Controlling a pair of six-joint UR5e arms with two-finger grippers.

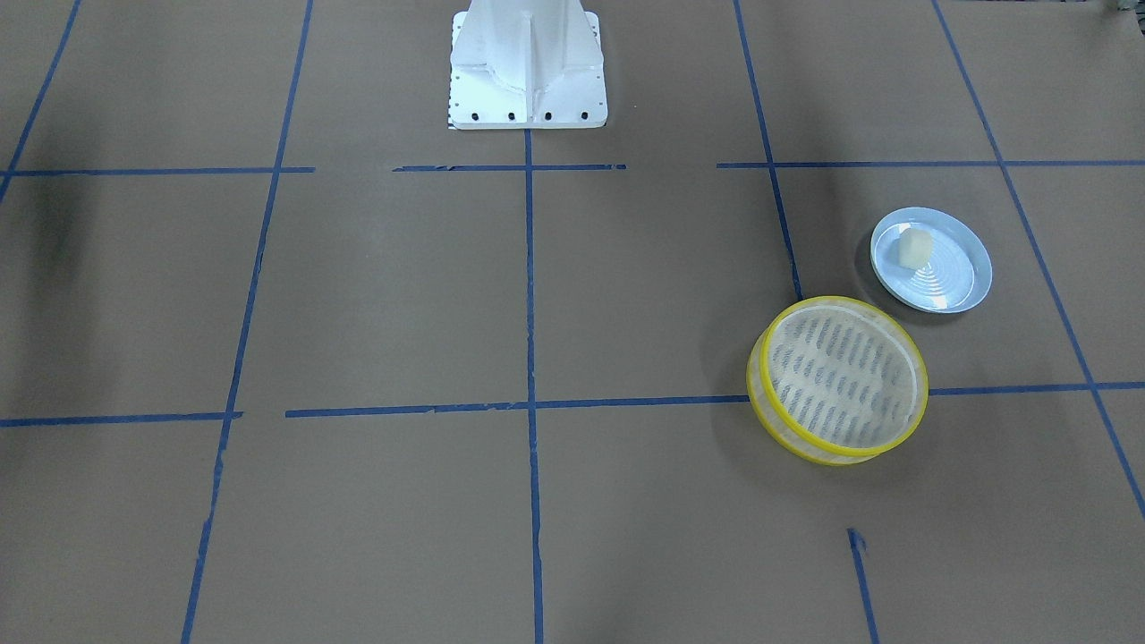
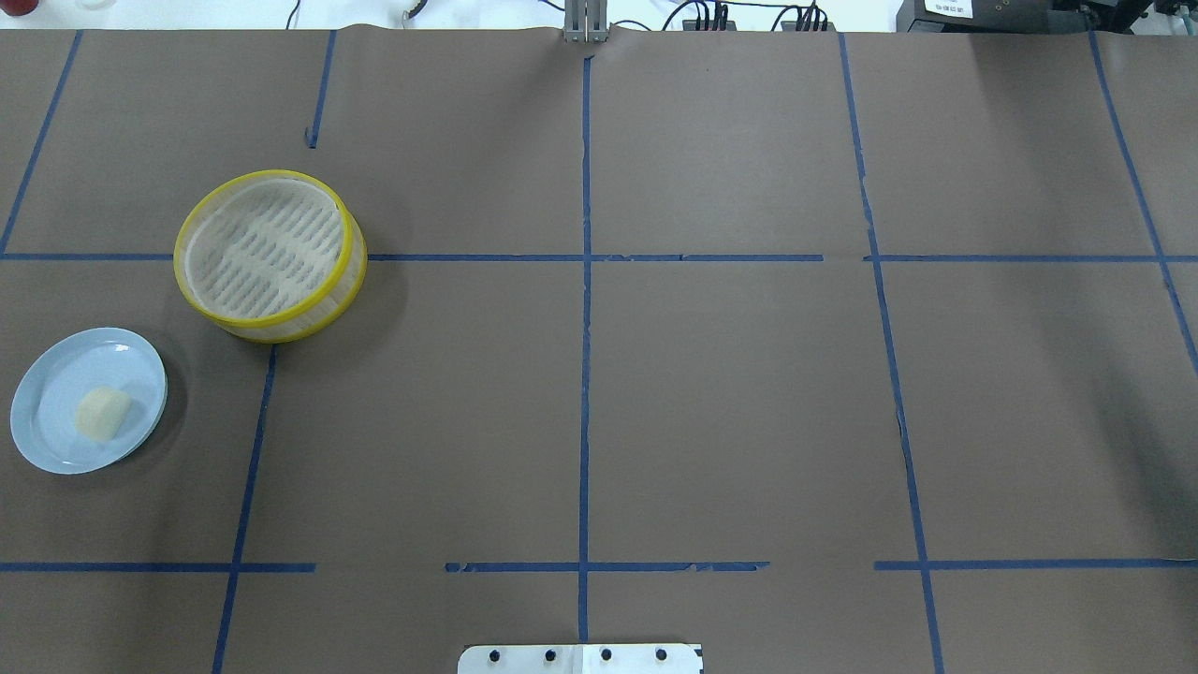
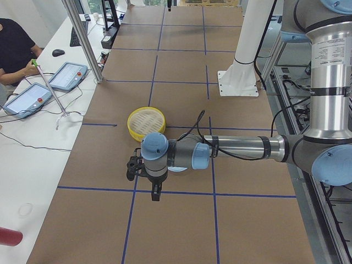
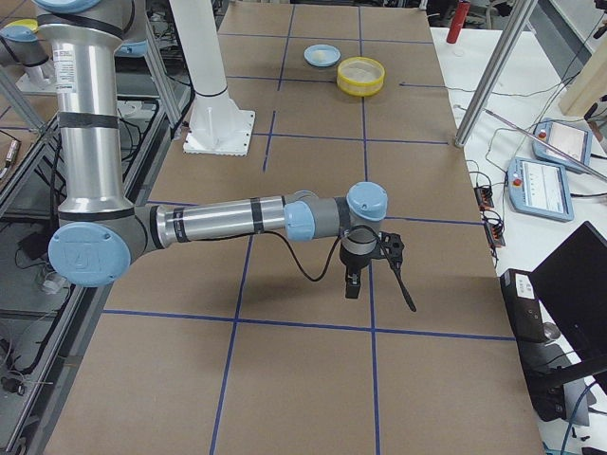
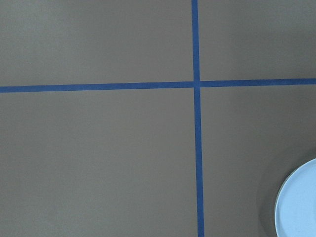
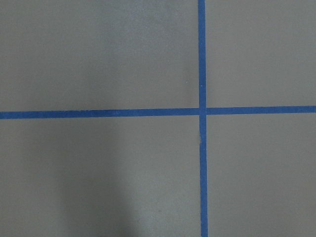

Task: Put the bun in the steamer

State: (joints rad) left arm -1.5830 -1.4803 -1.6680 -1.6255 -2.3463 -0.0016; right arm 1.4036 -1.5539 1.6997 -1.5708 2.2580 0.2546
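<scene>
The cream-white bun (image 1: 915,247) lies on a pale blue ridged plate (image 1: 950,288); in the overhead view the bun (image 2: 102,413) is on the plate (image 2: 51,440) at the far left. The steamer (image 1: 762,394), yellow-rimmed with a slotted pale base, stands empty just beside the plate; it shows in the overhead view (image 2: 271,325) too. My left gripper (image 3: 144,181) hovers over the table close to the plate, seen only in the exterior left view. My right gripper (image 4: 379,286) hovers far from both, seen clearly only in the exterior right view. I cannot tell if either is open or shut.
Brown paper with blue tape grid lines covers the table. The white robot base (image 1: 528,72) stands at the table's edge. The plate's edge (image 5: 302,207) shows at the lower right of the left wrist view. Operator tablets (image 3: 66,77) lie on a side table.
</scene>
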